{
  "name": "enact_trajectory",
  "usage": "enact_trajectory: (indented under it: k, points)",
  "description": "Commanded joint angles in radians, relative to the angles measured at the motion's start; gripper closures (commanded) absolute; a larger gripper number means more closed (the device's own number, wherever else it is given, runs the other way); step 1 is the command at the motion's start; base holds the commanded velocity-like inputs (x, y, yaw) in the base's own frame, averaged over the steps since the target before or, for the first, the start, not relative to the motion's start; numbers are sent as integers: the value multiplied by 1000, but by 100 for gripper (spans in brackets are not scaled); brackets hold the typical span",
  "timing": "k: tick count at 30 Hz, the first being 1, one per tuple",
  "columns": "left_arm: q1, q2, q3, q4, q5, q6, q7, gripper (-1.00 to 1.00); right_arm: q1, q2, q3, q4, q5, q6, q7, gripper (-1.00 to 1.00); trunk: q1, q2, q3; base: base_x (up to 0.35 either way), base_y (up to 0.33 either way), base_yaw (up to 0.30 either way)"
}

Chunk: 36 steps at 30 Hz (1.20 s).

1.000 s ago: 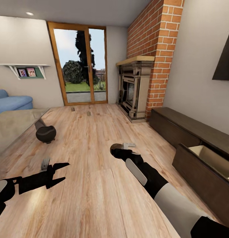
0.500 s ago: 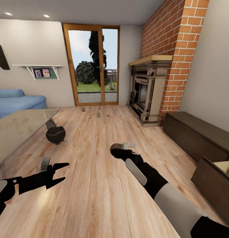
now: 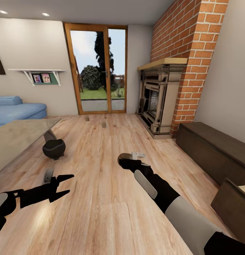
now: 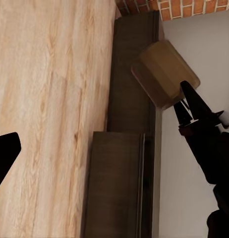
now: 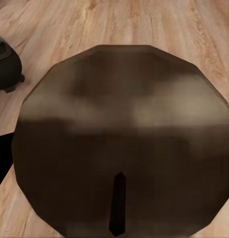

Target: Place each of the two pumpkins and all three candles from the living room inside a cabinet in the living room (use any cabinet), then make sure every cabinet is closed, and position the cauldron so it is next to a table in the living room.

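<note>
Dark brown and blunt, a candle (image 5: 122, 144) sits end-on before the right wrist camera, its dark wick pointing at the lens; in the head view the right gripper (image 3: 131, 159), just below the frame's centre, is clenched around that candle (image 3: 123, 159), whose round end shows at the fingers' left. The same candle (image 4: 165, 73) appears in the left wrist view as a short stubby cylinder pinched between dark fingertips. It looks stiff, light and smooth-sided, so my judgement is that a grip across the middle of its side wall is the safe one, firm enough that it cannot slide out endwise. Lower left, the left gripper (image 3: 62, 184) hangs over the floor with its fingers spread and nothing between them. Further out, the cauldron (image 3: 54, 148) stands on the wood floor at middle left, just beside the table (image 3: 16, 136); rigid and heavier-looking, it would best be taken at the flared rim. Two small objects (image 3: 104, 124) near the glass door are too small to identify. At right runs the cabinet (image 3: 214, 148), one drawer front (image 3: 230, 203) pulled out at lower right.
</note>
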Motion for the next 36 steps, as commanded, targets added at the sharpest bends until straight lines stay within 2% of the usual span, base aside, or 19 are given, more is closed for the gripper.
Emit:
enact_trajectory:
  k: [1, 36]
  points:
    - [0, 0, 1, -1, 10, 3, 10, -100, -1, 0, 3, -2, -7, 1, -9, 100, 0, 0, -1, 323, -82, 0]
    - [-1, 0, 1, 1, 10, 3, 10, -100, -1, 0, 4, -2, -6, -1, -8, 100, 0, 0, -1, 323, -9, 0]
